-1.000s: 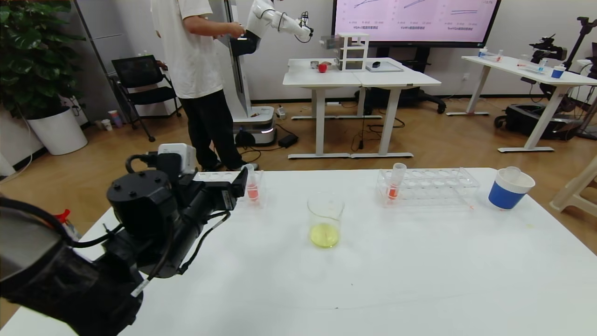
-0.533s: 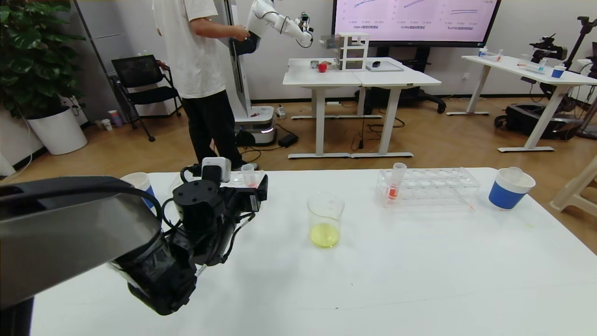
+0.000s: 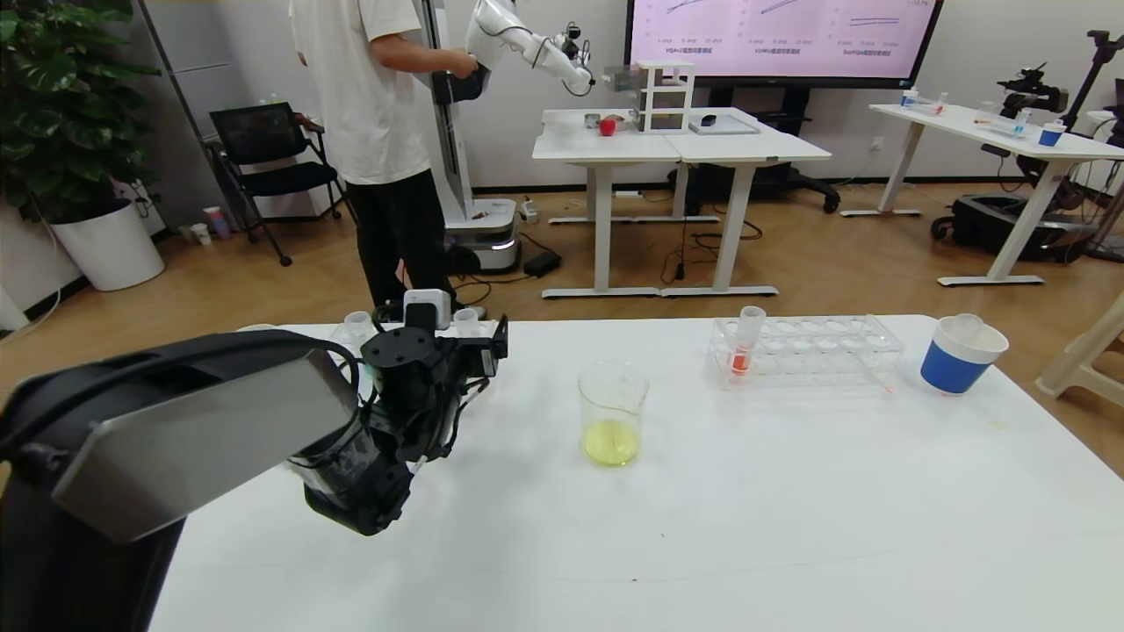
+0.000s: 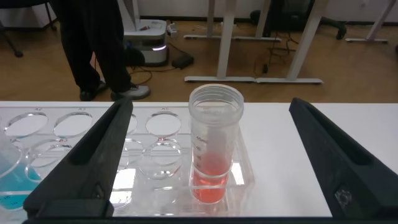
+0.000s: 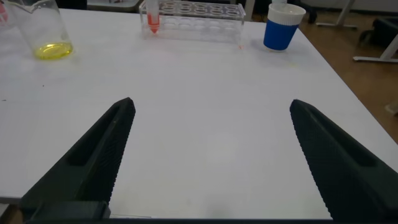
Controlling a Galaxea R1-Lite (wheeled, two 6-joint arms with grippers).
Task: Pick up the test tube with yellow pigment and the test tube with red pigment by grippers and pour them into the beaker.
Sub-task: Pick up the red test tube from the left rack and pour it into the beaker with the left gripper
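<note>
Left claw (image 4: pixel 208 155): our black fingers are standing apart around the slim clear tube of red pigment (image 4: pixel 214 143) in a clear rack (image 4: pixel 81 134) at the bench's (image 3: pixel 702 527) far-left edge; right claw (image 5: pixel 208 155) is gaping empty; glass beaker (image 3: pixel 612 416) is holding yellow liquid mid-bench.

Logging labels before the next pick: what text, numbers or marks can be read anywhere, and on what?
No text can be read.
Clear plastic test tube with red pigment: printed scale marks, too blurred to read.
Pink wall screen: chart captions, too small to read.
</note>
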